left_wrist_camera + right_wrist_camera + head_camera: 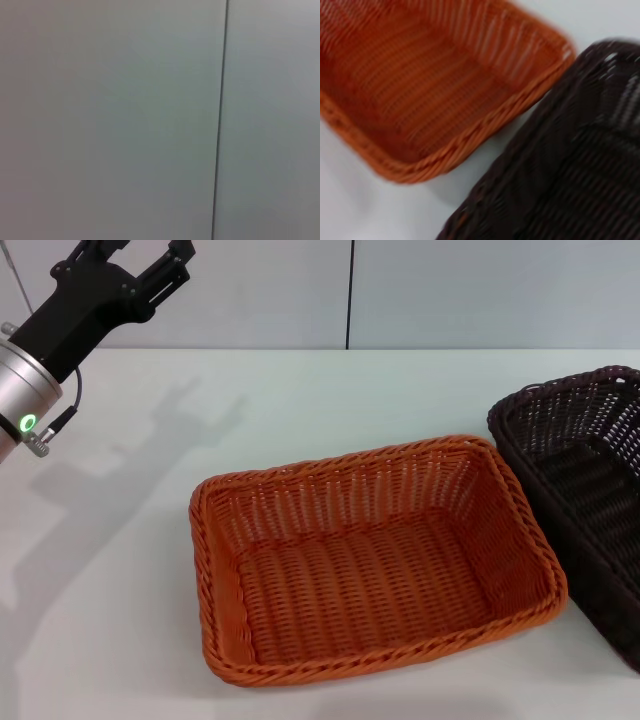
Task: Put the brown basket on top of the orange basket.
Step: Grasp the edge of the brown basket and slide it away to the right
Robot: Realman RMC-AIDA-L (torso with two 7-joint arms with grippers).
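The brown basket [585, 490], likely light, stiff and open-weave, sits below the unseen right gripper, whose clench I cannot tell, its braided rim the best hold beside the orange basket [370, 560].

Your head camera looks forward and down from above the table [120, 540]; the orange basket [370, 560] fills the frame's centre, the brown basket [590, 490] is cut off at the right edge, and the left arm [60, 320] occupies the upper left. Your left wrist camera faces only a plain wall [110, 120] with one vertical seam [220, 120]. Your right wrist camera sits close above both baskets, orange [420, 85] upper left, brown [570, 165] lower right. Head and right wrist views share the adjoining basket rims.
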